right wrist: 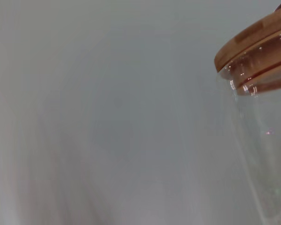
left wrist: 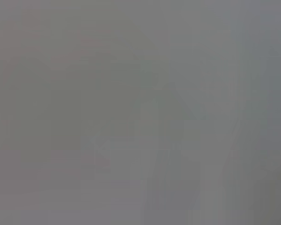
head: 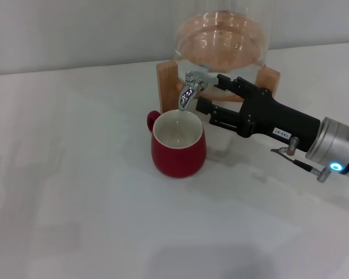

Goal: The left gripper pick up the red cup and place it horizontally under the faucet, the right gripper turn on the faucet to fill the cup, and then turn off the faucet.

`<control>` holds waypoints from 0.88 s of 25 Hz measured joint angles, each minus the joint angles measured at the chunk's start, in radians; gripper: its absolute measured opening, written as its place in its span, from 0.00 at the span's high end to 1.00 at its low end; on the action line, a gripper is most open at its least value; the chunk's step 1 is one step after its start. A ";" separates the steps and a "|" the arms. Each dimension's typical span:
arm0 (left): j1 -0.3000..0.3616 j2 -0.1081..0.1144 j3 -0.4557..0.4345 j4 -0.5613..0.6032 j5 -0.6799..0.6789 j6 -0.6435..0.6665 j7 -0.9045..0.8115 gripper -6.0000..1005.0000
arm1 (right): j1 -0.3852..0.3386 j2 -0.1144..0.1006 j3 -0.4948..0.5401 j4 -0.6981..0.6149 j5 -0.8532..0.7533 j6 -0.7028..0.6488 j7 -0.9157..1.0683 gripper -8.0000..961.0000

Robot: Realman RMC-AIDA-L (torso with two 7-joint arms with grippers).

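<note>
The red cup stands upright on the white table, its white inside open to the top and its small handle pointing back left. Directly above its mouth hangs the spout of the chrome faucet, fitted to the glass water jar. My right gripper reaches in from the right at faucet height, open, its two black fingers spread just beside the faucet's lever. I cannot tell whether they touch it. The left gripper is out of view, and the left wrist view shows only flat grey.
The jar rests in a wooden stand at the back of the white table. In the right wrist view, the jar's glass wall and wooden lid fill one side.
</note>
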 joint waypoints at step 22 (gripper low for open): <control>0.000 0.000 0.000 -0.002 0.000 0.000 0.002 0.12 | -0.002 -0.003 -0.037 -0.031 -0.002 -0.004 0.032 0.09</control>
